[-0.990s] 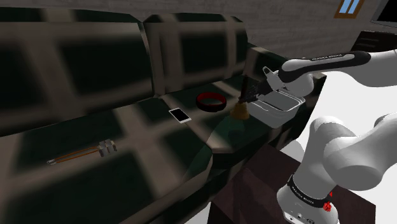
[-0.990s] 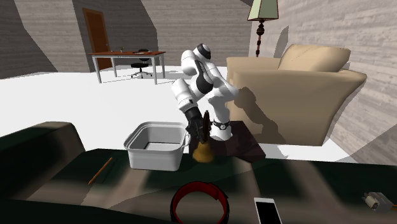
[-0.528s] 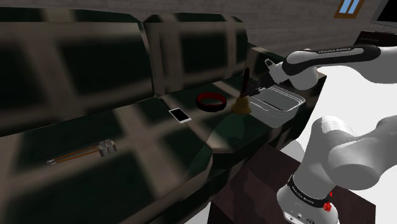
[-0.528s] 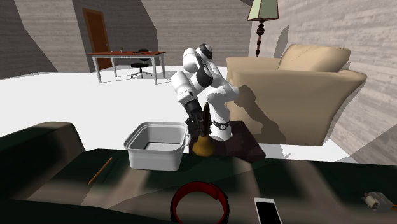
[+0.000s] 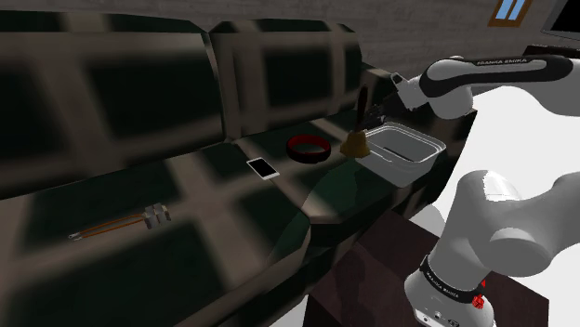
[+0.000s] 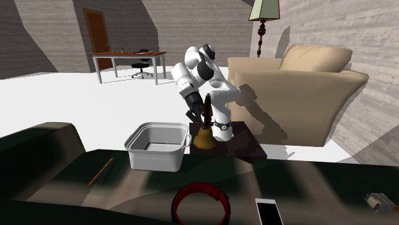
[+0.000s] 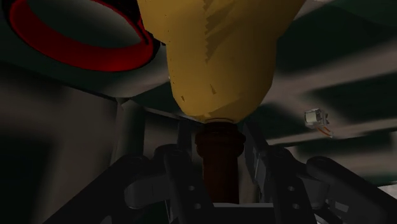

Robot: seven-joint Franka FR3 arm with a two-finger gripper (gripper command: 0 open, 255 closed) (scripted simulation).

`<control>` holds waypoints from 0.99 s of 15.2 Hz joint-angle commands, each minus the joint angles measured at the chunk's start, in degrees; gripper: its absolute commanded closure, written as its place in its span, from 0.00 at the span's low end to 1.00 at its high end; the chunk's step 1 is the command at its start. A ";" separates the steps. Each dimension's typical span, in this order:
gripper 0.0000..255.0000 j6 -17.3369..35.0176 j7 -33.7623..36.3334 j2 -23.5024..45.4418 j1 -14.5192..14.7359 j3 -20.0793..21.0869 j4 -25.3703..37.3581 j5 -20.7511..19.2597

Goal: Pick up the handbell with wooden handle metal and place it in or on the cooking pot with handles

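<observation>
Tightly, gripper (image 7: 219, 162) clasps handbell (image 7: 219, 57) by its dark handle

Shoulder cam beside stand (image 5: 370, 268); 2nd ext. opposite; both see pot (image 5: 402, 149).

Soft blotchy shadows are covering the dim sofa (image 5: 186, 190); the handbell (image 7: 216, 57) and white floor (image 6: 64, 102) are catching light.

handbell (image 7: 219, 57): matt brass-yellow body, dark wood-like handle | cooking pot (image 6: 153, 156): smooth grey metal
</observation>
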 commanded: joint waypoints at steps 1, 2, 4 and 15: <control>1.00 -1.29 0.90 -0.22 -0.26 1.20 0.99 0.17; 1.00 -1.95 1.33 -0.36 -0.44 1.79 1.45 0.23; 1.00 -3.25 2.17 -0.62 -0.75 2.92 2.41 0.37; 1.00 -10.54 4.79 -1.52 -1.76 6.38 8.52 0.73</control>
